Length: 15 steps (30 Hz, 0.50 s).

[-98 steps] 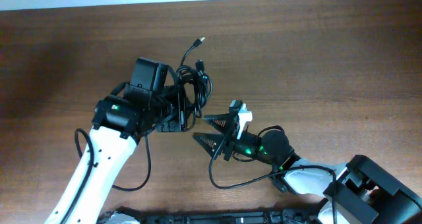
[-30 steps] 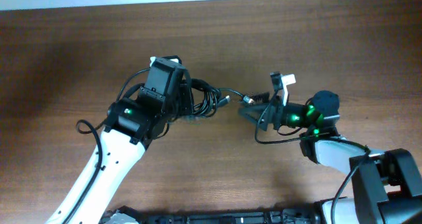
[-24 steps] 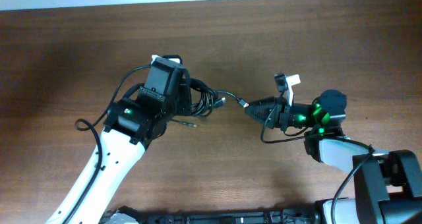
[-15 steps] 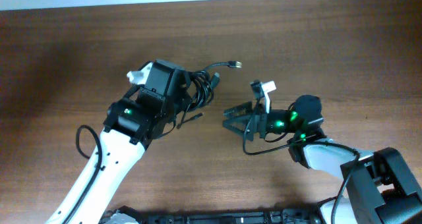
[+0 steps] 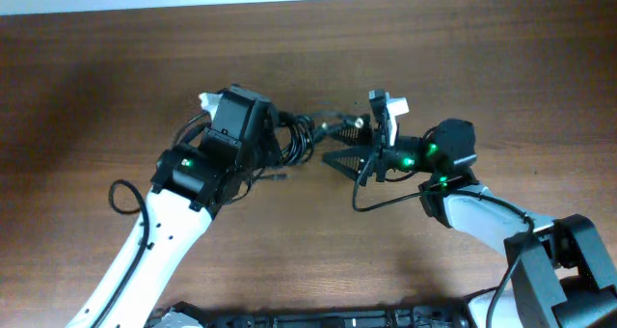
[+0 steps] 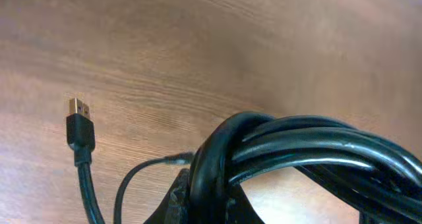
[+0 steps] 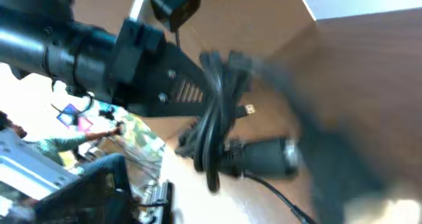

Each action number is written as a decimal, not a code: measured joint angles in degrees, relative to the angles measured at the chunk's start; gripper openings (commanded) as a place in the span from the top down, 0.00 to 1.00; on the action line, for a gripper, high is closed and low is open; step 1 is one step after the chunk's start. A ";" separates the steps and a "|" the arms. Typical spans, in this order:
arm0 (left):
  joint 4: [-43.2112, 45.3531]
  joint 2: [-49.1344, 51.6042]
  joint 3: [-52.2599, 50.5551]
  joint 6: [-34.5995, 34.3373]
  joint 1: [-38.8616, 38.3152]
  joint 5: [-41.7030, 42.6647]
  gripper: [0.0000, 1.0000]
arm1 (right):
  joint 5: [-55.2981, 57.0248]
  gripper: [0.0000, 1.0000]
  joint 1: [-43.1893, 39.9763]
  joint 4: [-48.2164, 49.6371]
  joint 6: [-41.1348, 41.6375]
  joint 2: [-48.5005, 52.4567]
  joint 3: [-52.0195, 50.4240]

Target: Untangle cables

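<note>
The cables (image 5: pixel 301 140) are one knotted black bundle held well above the table. My left gripper (image 5: pixel 281 147) is shut on the bundle's left side. In the left wrist view the thick loops (image 6: pixel 297 145) run through the jaws, and a loose gold-tipped USB plug (image 6: pixel 79 122) hangs at the left. A silver-tipped plug (image 5: pixel 355 123) sticks out right of the bundle. My right gripper (image 5: pixel 334 145) is open right beside the bundle, with that plug at its upper finger. The blurred right wrist view shows the bundle (image 7: pixel 214 132) and a thick plug (image 7: pixel 264 157).
The brown wooden table (image 5: pixel 463 58) runs to a pale strip along its far edge. The left arm (image 5: pixel 174 212) reaches in from the lower left, the right arm (image 5: pixel 463 207) from the lower right, with its own thick wire looping below it (image 5: pixel 381 203).
My right gripper had pulled a cable end to the right, let it go and opened. It has since moved up and left to the bundle. My left gripper has kept hold of the bundle.
</note>
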 measured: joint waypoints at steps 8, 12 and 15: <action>-0.28 0.00 0.00 15.67 0.52 4.55 1.00 | -9.55 0.02 -20.74 -11.87 1.33 -0.24 10.73; 0.94 0.00 0.00 16.26 1.75 5.29 1.00 | -0.07 0.01 -32.17 -33.27 -11.43 -0.26 12.35; 2.64 0.00 0.00 17.66 1.75 10.45 1.00 | 20.06 0.01 -31.54 -58.71 -26.25 -0.20 14.71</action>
